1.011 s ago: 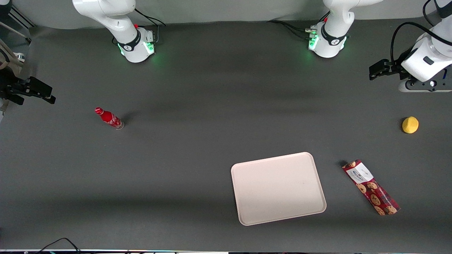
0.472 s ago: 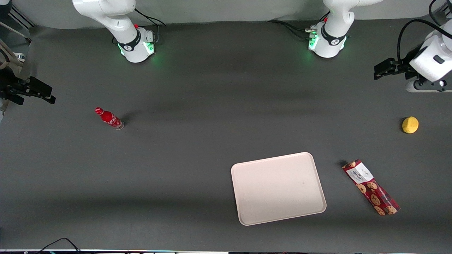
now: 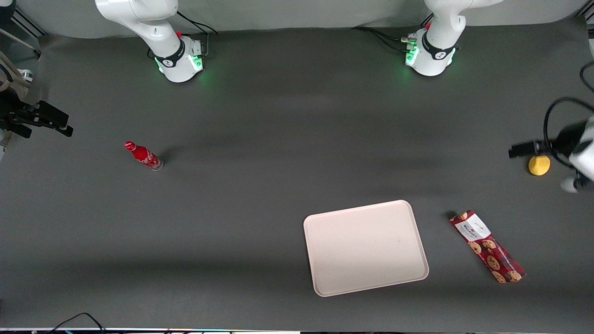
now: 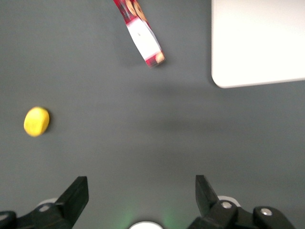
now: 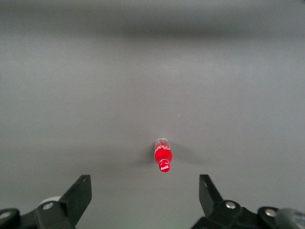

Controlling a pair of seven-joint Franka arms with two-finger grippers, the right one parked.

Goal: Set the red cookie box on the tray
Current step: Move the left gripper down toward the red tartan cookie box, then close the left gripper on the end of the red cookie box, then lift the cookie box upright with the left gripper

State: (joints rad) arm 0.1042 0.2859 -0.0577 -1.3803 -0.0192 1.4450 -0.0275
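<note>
The red cookie box lies flat on the dark table, its white label at the end farther from the front camera; it also shows in the left wrist view. The pale cream tray lies beside it, toward the parked arm's end, a gap apart, and shows in the left wrist view. My left gripper hangs above the table next to a yellow ball, farther from the front camera than the box. In the left wrist view the gripper is open and holds nothing.
A yellow ball lies on the table by the gripper and shows in the left wrist view. A small red soda bottle stands toward the parked arm's end. Two arm bases stand at the table's back edge.
My left arm has swung nearer to the front camera, from near the table's back corner to beside the yellow ball. The box, tray and bottle have not moved.
</note>
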